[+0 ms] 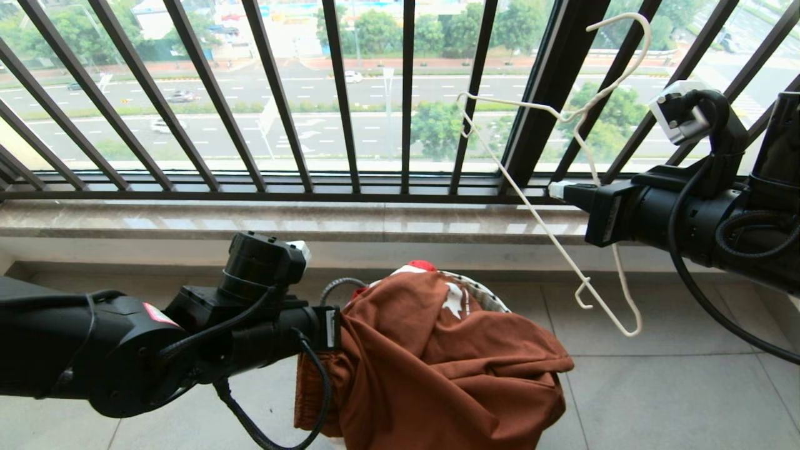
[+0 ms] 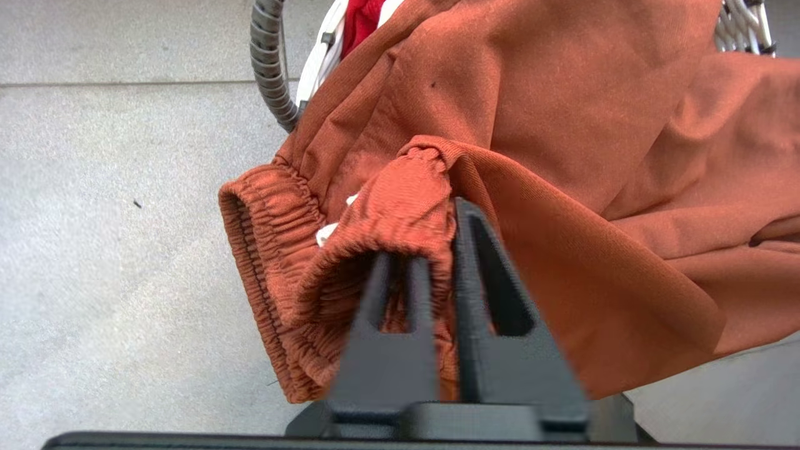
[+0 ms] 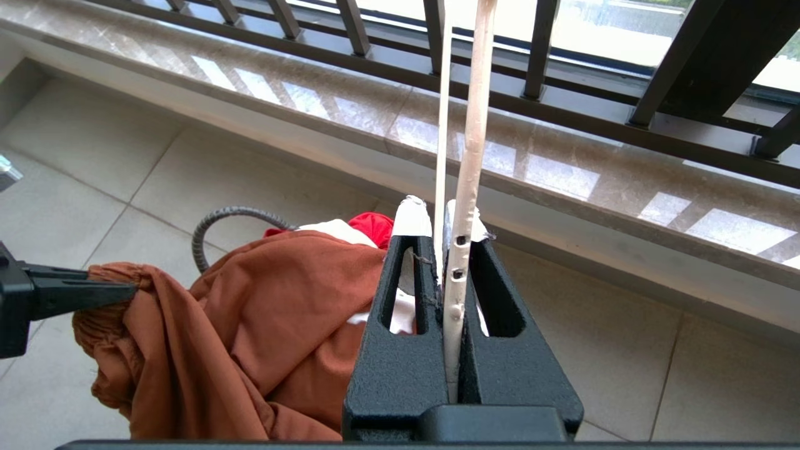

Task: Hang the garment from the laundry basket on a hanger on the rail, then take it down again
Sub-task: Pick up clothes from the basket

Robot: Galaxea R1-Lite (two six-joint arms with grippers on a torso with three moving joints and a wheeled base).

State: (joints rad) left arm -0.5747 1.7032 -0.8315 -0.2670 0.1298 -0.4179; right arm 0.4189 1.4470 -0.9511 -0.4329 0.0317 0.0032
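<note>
The garment [image 1: 437, 369], rust-brown shorts, lies draped over the laundry basket [image 1: 484, 294] on the floor tiles. My left gripper [image 2: 431, 234] reaches in from the left at the shorts' edge. It is shut on a fold of the gathered waistband [image 2: 275, 250], one finger inside the fold and one outside. My right gripper [image 3: 440, 212] is held up at the right, shut on a shoulder wire of the cream-white hanger [image 1: 550, 232]. The hanger hangs tilted in front of the balcony bars with its hook up. The rail is out of view.
Black balcony bars [image 1: 340, 94] and a stone sill [image 1: 250, 222] run across the back. A red and white cloth [image 1: 422, 265] shows in the basket under the shorts, and the basket's grey handle [image 2: 269, 62] arches beside it. Pale floor tiles [image 1: 656, 400] surround the basket.
</note>
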